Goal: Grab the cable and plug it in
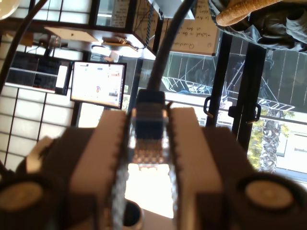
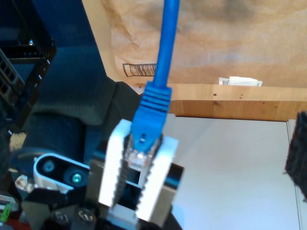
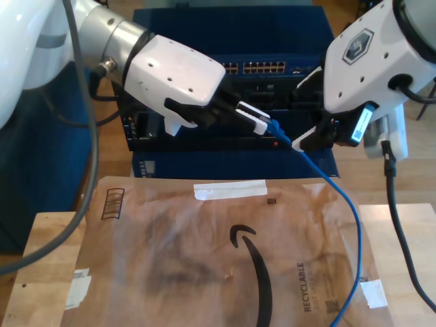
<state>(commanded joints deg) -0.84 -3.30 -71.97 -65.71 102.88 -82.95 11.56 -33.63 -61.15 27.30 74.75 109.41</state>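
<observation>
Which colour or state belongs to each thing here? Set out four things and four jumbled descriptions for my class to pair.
Things:
1. cable
2. paper mailer
3. my second gripper
4. table

Descriptions:
A. light wood
B. bright blue
C. brown, printed with a black arrow
D. fingers shut on the cable's plug

Pairs: 1-B; 2-C; 3-D; 4-A
</observation>
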